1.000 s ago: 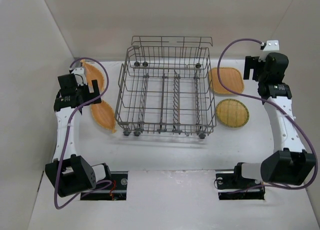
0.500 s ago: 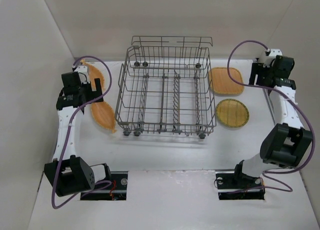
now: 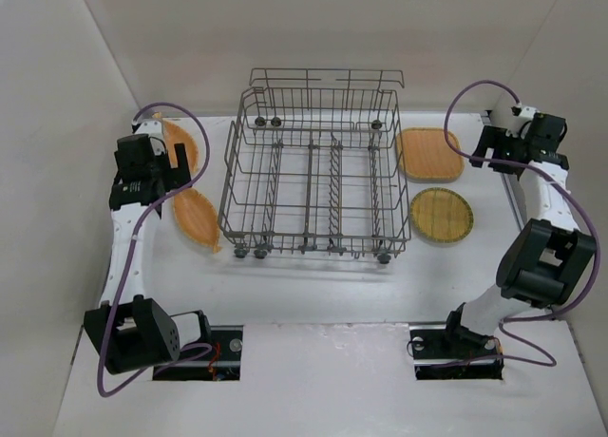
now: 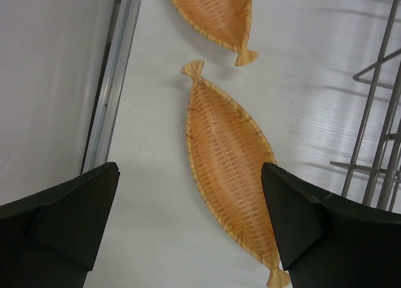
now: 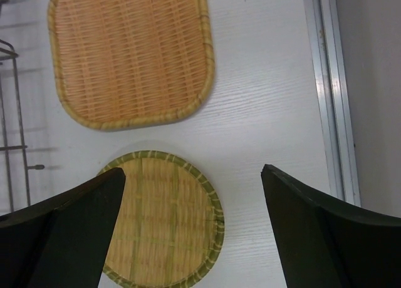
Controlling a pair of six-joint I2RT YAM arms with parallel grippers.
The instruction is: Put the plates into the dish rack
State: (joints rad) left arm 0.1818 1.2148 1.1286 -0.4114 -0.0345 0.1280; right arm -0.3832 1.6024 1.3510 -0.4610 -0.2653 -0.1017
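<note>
Left wrist: far leaf plate (image 4: 213, 15) cut by top edge. Right wrist: round plate (image 5: 166, 219) partly behind a finger (image 5: 62, 238) of my right tool (image 5: 191, 172), bottom cropped.

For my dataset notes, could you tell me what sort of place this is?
Probably a lab test cell, not a kitchen: white walls enclose a table holding two bolted robot arms, a dish rack and woven plates.
</note>
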